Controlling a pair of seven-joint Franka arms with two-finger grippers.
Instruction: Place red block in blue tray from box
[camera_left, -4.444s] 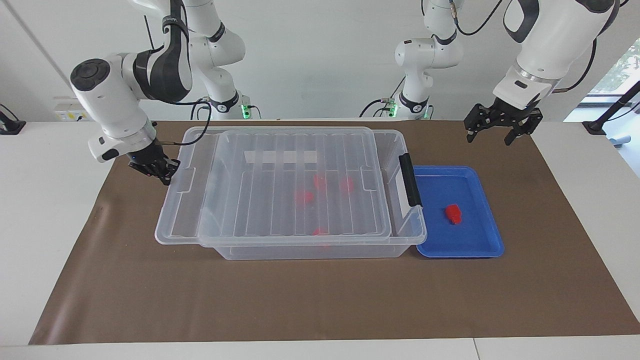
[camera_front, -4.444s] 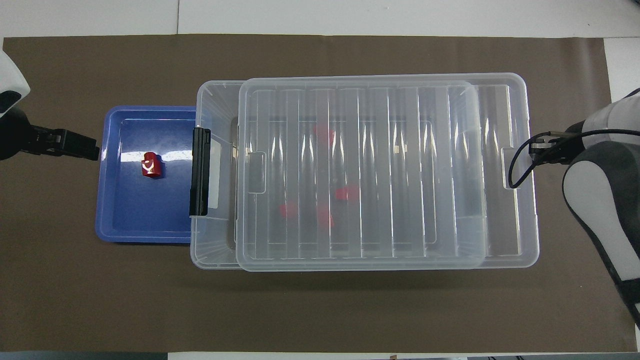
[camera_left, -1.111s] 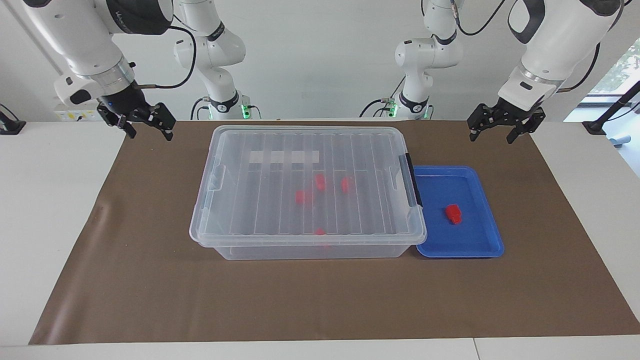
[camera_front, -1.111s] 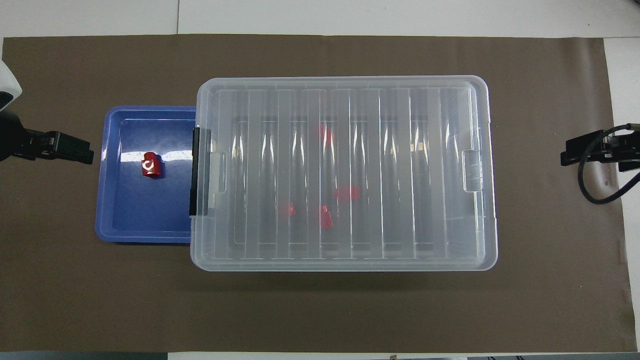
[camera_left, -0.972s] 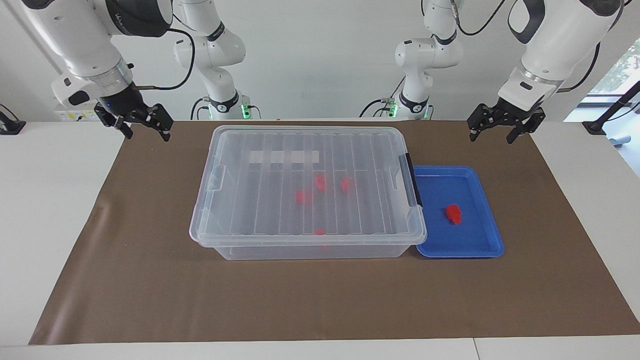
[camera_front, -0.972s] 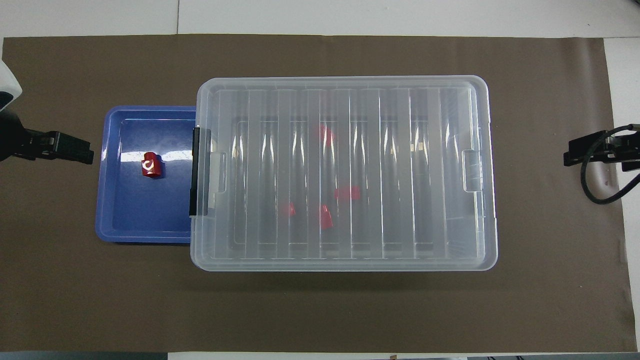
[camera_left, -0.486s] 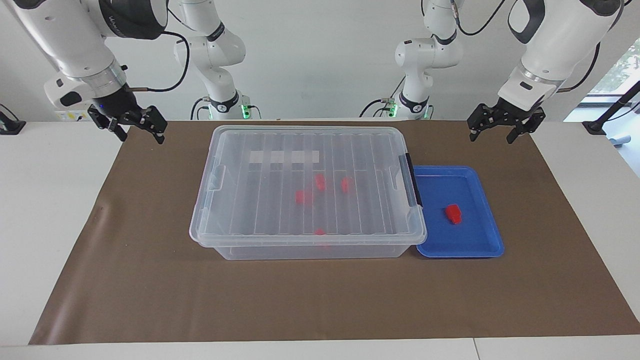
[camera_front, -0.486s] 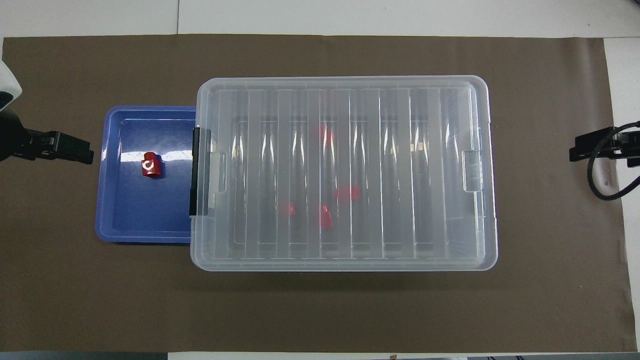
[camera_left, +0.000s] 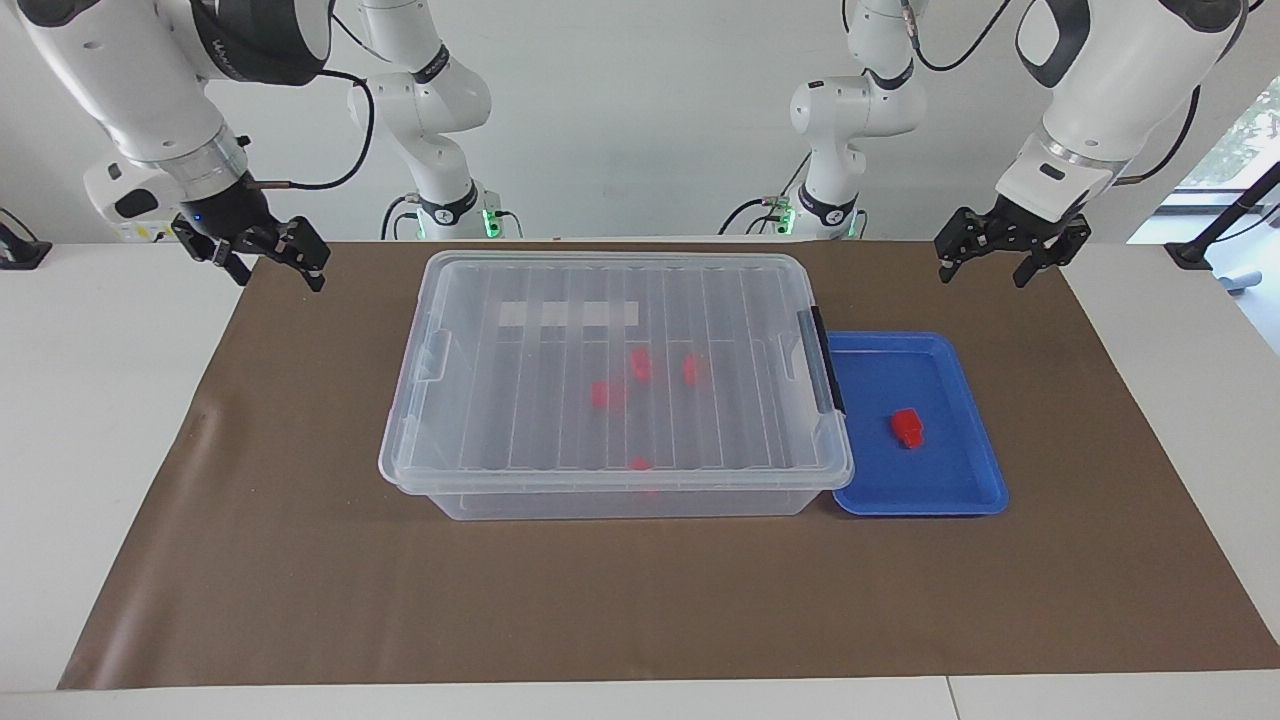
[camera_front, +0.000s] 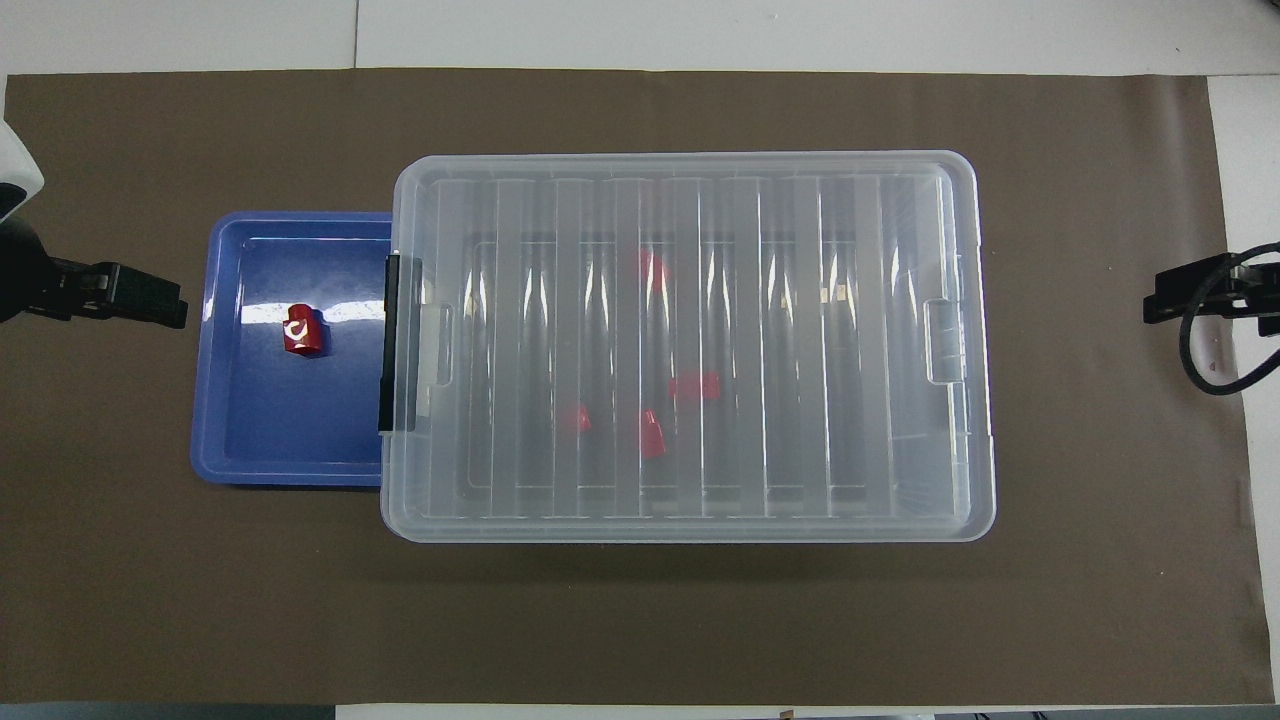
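One red block (camera_left: 907, 427) (camera_front: 301, 331) lies in the blue tray (camera_left: 940, 480) (camera_front: 260, 440), which sits against the box's end toward the left arm. The clear box (camera_left: 610, 478) (camera_front: 690, 530) has its ribbed lid lying squarely on it. Several more red blocks (camera_left: 605, 393) (camera_front: 650, 435) show through the lid. My left gripper (camera_left: 982, 276) (camera_front: 170, 305) hangs open and empty over the mat beside the tray. Over the mat's edge at the right arm's end, my right gripper (camera_left: 280, 280) (camera_front: 1160, 300) is also open and empty.
A brown mat (camera_left: 640, 600) covers the table under everything. A dark latch (camera_left: 826, 360) runs along the box's end next to the tray. White table shows past the mat at both ends.
The lid, earlier shifted toward the right arm's end, now sits square on the box. My right gripper has risen and drawn away from the box. The left arm has barely moved.
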